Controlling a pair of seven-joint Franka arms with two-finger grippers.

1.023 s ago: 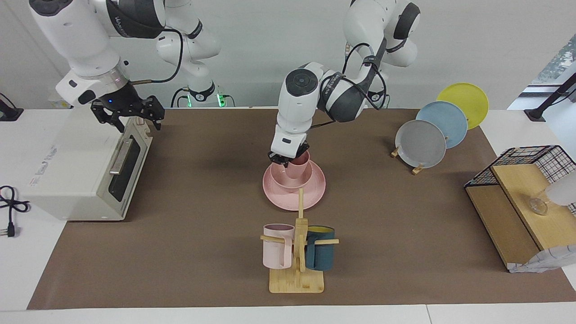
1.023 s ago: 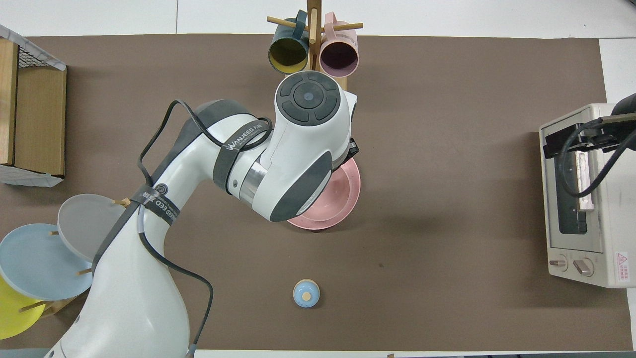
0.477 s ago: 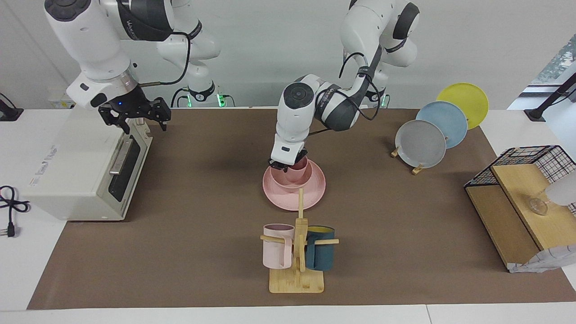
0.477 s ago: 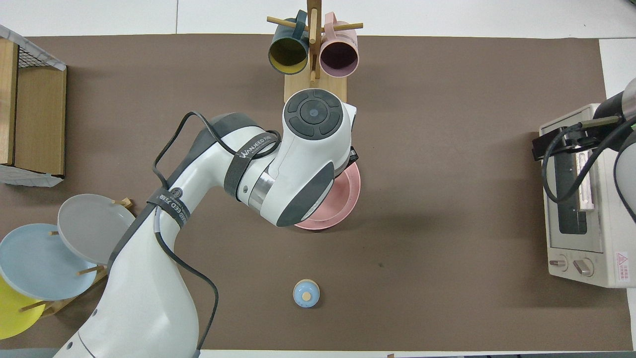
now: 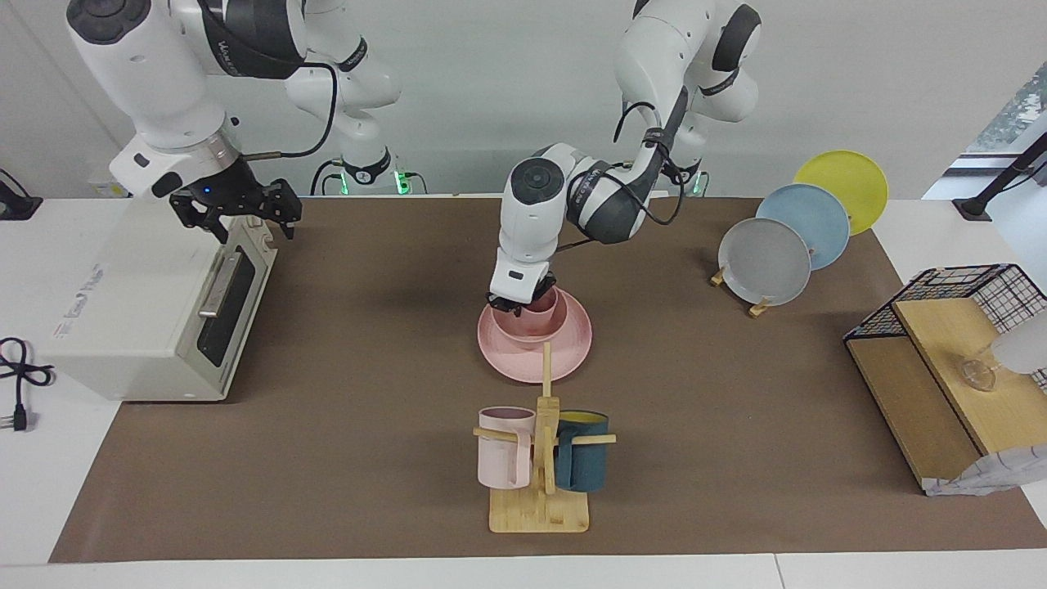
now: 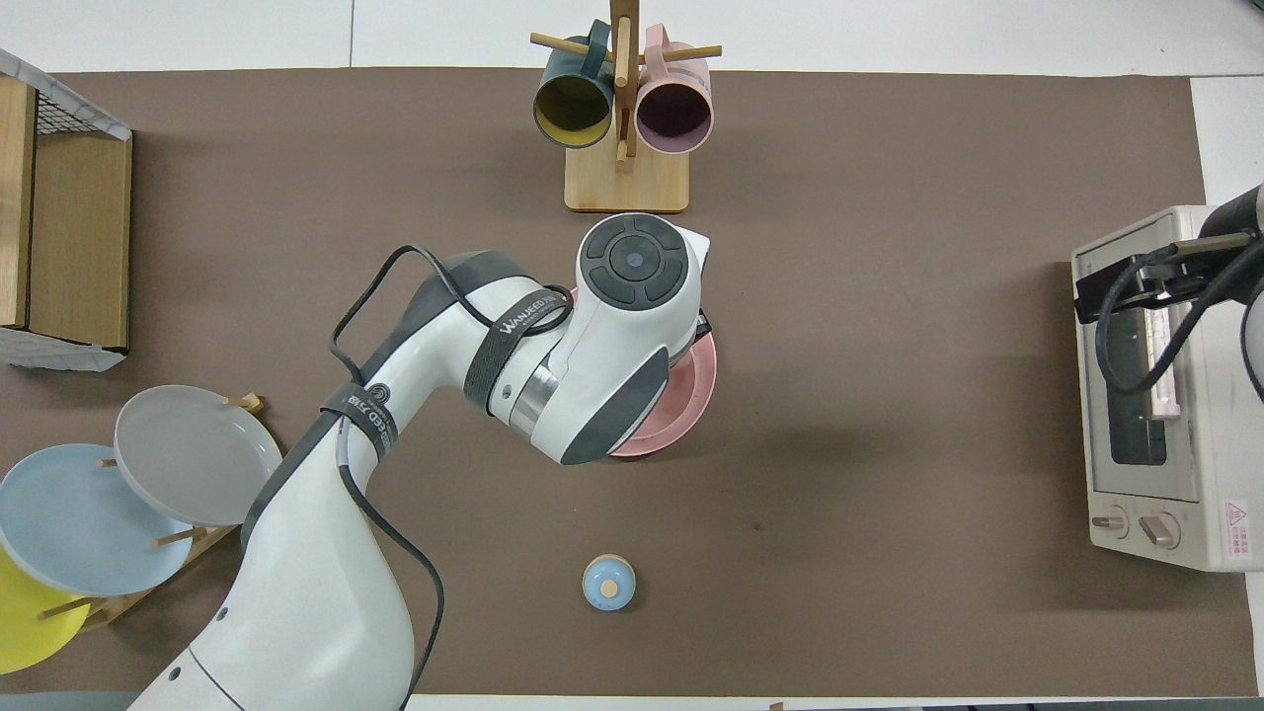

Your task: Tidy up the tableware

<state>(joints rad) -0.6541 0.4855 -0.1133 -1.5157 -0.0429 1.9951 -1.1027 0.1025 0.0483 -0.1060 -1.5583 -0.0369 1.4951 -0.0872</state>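
The left gripper has its jaws clenched on the cup, set low inside the bowl on the plate at mid-counter. This looks like the nesting step; next it likely releases and lifts clear. The right gripper waits with jaws spread over the toaster oven.

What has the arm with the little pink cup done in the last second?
The left end effector, shut on the pink cup, has lowered it into the pink bowl on the pink plate; it has not let go. The right end effector shifted slightly over the toaster oven. Bowl, plate and mug rack stayed put.
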